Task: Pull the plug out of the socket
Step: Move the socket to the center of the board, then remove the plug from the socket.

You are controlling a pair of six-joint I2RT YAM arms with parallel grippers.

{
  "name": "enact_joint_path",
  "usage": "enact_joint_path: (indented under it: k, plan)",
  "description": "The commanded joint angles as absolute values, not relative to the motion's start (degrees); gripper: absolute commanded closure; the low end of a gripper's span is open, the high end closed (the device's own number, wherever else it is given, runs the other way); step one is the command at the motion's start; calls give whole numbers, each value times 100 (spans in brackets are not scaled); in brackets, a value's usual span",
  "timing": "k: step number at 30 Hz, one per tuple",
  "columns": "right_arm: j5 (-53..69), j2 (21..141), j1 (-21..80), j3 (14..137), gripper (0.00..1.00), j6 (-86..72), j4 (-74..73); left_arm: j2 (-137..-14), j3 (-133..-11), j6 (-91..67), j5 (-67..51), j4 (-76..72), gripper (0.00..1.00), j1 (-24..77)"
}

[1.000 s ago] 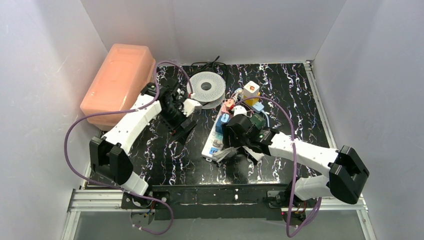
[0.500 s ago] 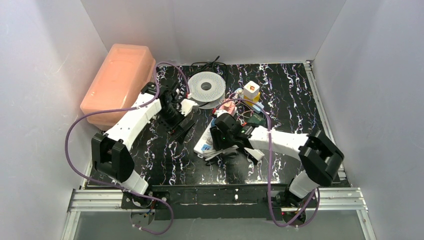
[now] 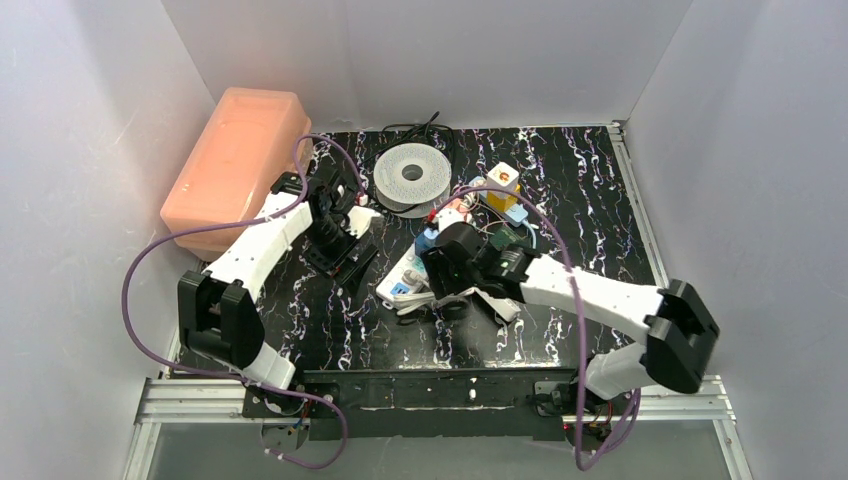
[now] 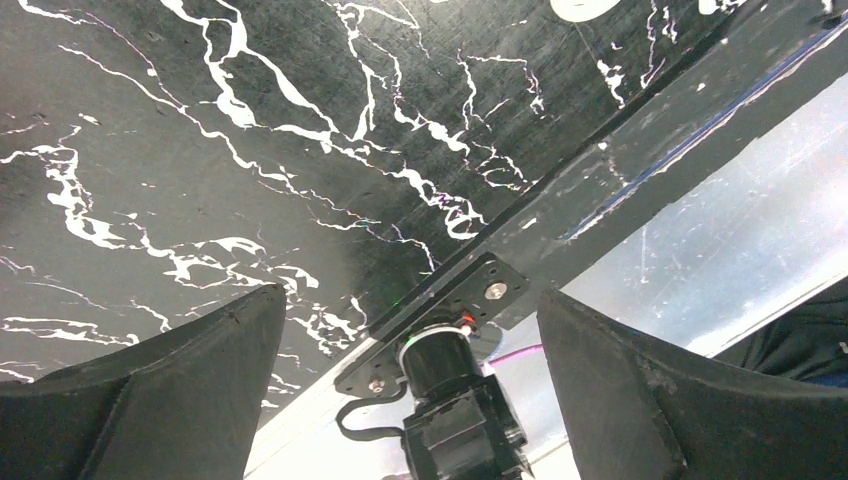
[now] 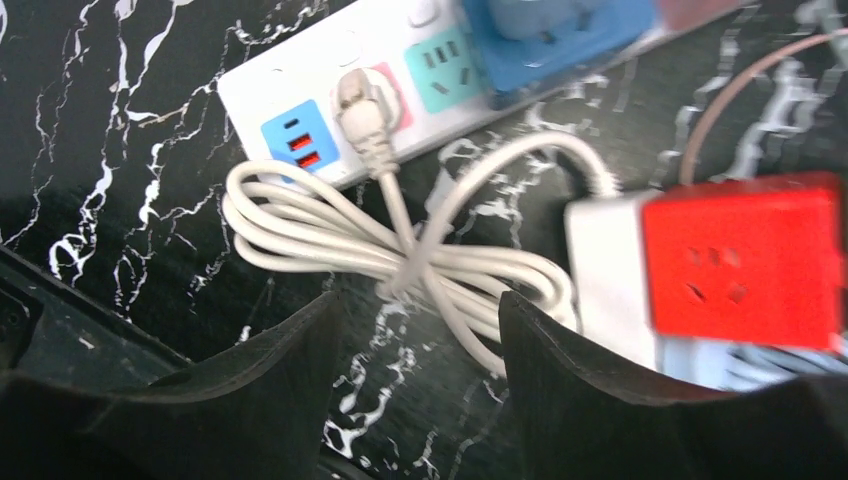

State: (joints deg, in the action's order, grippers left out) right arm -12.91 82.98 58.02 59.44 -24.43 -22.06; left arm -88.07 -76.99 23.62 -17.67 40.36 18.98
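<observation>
The right gripper (image 5: 420, 300) is hovering with its jaws parted and nothing between them, so it is grasping nothing. Just beyond its fingertips a coiled white cable (image 5: 400, 250) is lying on the counter (image 5: 120, 150). The cable is leading up to the plug (image 5: 362, 115), which is sitting in the white power strip (image 5: 320, 85) near the middle of the counter, a little toward the near edge. The plug is showing as small, white and flat-bodied, seated beside the strip's blue USB panel (image 5: 300, 140). A blue adapter (image 5: 560, 30) is occupying a socket further along, and a red adapter block (image 5: 740, 260) is lying beside the coil.

The step in hand is probably the approach, since the plug is not yet out. The next move is likely calling for the gripper to pass over the coil, close on the plug's body rather than its cable, and draw it straight out. The left gripper (image 4: 410, 300) is hanging wide open and empty toward the counter's left side.
</observation>
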Motion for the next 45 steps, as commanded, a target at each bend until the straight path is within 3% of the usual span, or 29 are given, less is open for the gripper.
enact_joint_path:
  k: [1,12,31,37,42,44,45]
  plan:
    - [-2219,7682,5827,5919,33,-2154,-2767,-8897,-7839,2025,-2197,4710,2,1727]
    - [-1666,8499,5827,6622,47,-1056,-2070,-8989,-8068,1470,-2601,4919,2,1383]
    - [-1116,9597,5853,6777,48,-1029,-1640,-8985,-7878,1299,-2346,4690,2,1226]
    - [-1066,9918,5899,6860,52,-1034,-1562,-8998,-7791,1229,-2226,4541,2,1230]
    - [-921,10046,5915,6752,68,-1075,-1444,-9052,-7726,1166,-2264,4483,2,1223]
    - [-866,10108,5915,6749,82,-1110,-1420,-9062,-7612,1134,-2332,4340,2,1225]
    - [-844,10129,5915,6773,95,-1131,-1434,-9043,-7515,1120,-2372,4223,2,1225]
